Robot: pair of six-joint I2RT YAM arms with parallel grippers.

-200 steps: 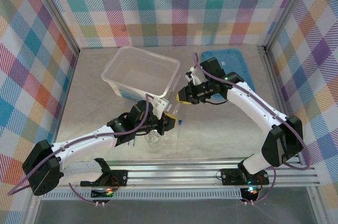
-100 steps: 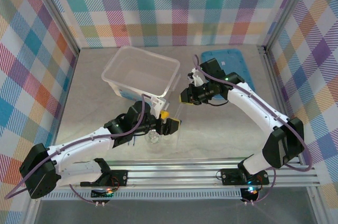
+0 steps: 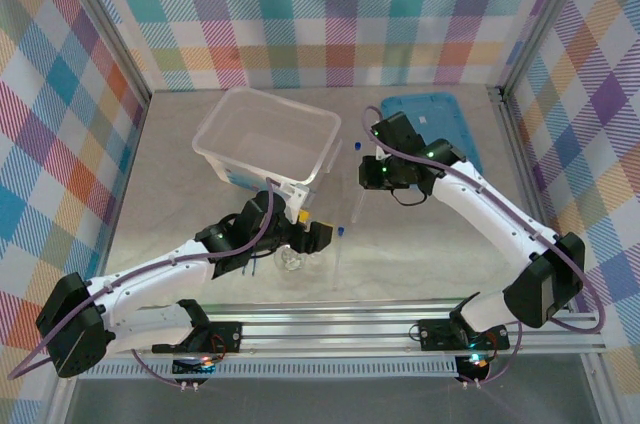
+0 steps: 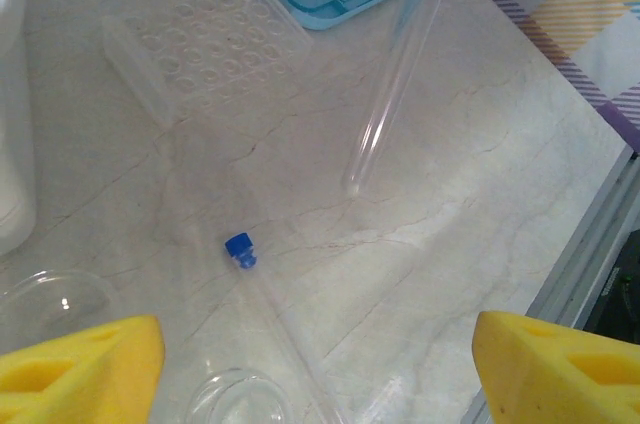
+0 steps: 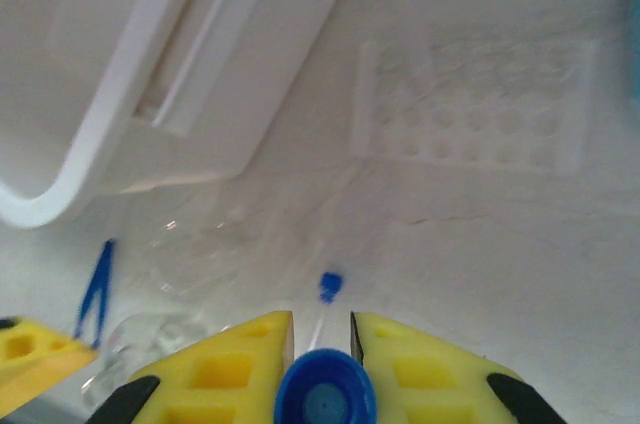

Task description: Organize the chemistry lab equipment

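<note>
Left end effector newly apart; right end effector tight around thin clear blue-capped tube.

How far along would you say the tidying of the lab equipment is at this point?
Early. Done: nothing obvious. In hand: the right gripper is shut on a blue-capped tube. To do: the second capped tube below the open left gripper, the glass dish, small cup, tweezers and well plate lie loose on the table.

- R of capped tube: bare tabletop, clear lane.
- Far side: box, well plate wall it off.
- Centre: hanging tube obstructs, nr plate.
</note>
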